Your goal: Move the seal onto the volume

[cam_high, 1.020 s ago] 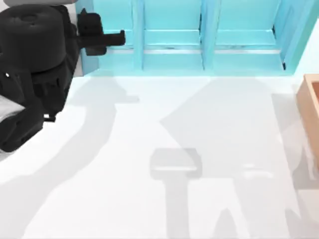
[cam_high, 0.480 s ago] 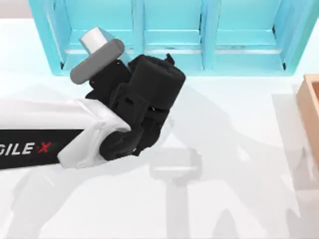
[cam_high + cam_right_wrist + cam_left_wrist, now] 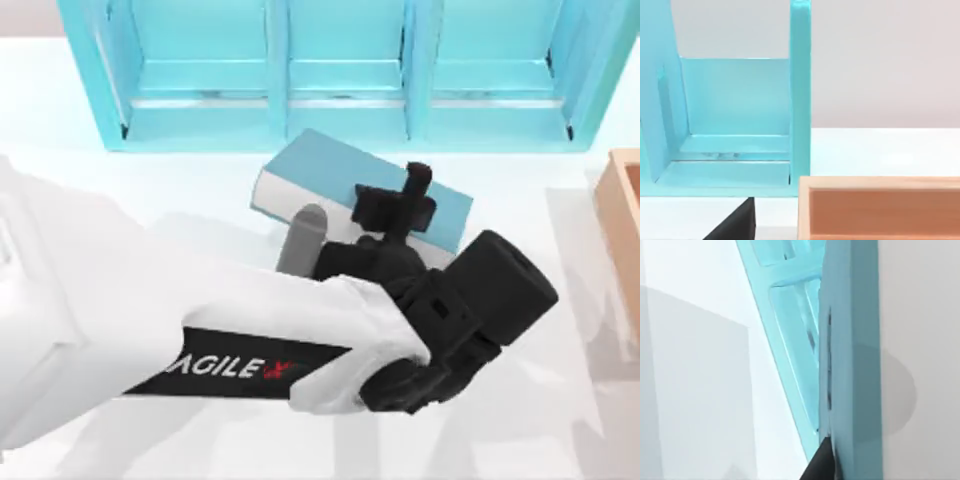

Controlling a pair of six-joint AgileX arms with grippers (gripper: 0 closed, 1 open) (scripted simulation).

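The volume (image 3: 322,172), a flat teal-blue book with white page edges, is held slanted above the white table just in front of the shelf unit. My left arm reaches in from the left across the table, and my left gripper (image 3: 410,190) holds the right half of the volume, covering part of its cover. The seal is hidden. A dark tip of the left gripper (image 3: 822,465) sits close to the shelf's edge in the left wrist view. A black part of my right gripper (image 3: 735,227) appears beside a wooden box.
A large light-blue shelf unit (image 3: 340,110) with compartments spans the back of the table; the shelf unit (image 3: 735,100) is also in the right wrist view. A wooden box (image 3: 625,220) stands at the right edge, and the same wooden box (image 3: 880,207) sits near the right gripper.
My left arm has swung from the back left corner rightward and forward across the table. Its gripper now holds the volume, which was not seen before.
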